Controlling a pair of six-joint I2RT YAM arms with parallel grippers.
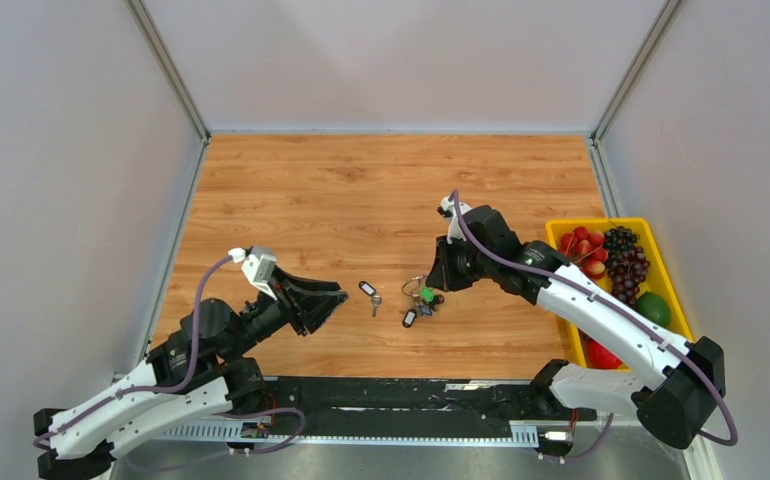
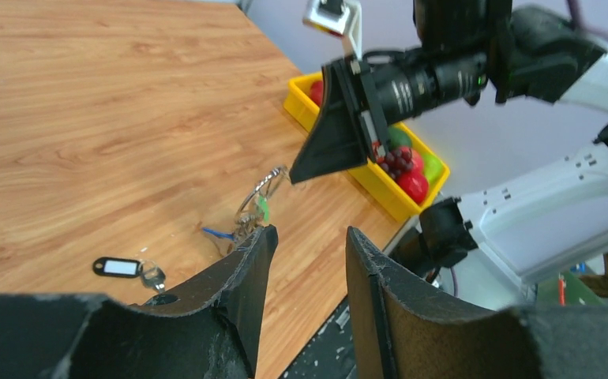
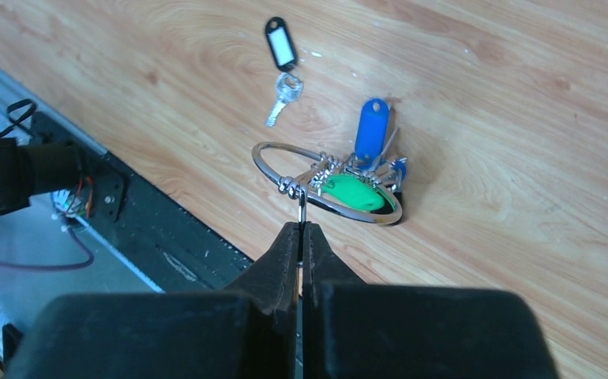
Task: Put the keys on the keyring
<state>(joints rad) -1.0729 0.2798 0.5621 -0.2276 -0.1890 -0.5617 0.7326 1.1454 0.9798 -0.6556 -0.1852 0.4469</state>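
Keyring (image 3: 257, 158) hangs tilted above the table (image 3: 482, 118), pinched at its near rim by my right gripper (image 3: 302, 229) to expose the wire. My left gripper (image 2: 309, 249), spread, faces the loose key (image 3: 283, 93).

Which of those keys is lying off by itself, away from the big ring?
The key with the black tag: it lies alone, while the green-tagged key and blue-tagged key bunch at the keyring.

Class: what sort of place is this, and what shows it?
Probably a robot lab test cell: grey walls enclose a wooden table, with left arm and right arm bolted at its edge.
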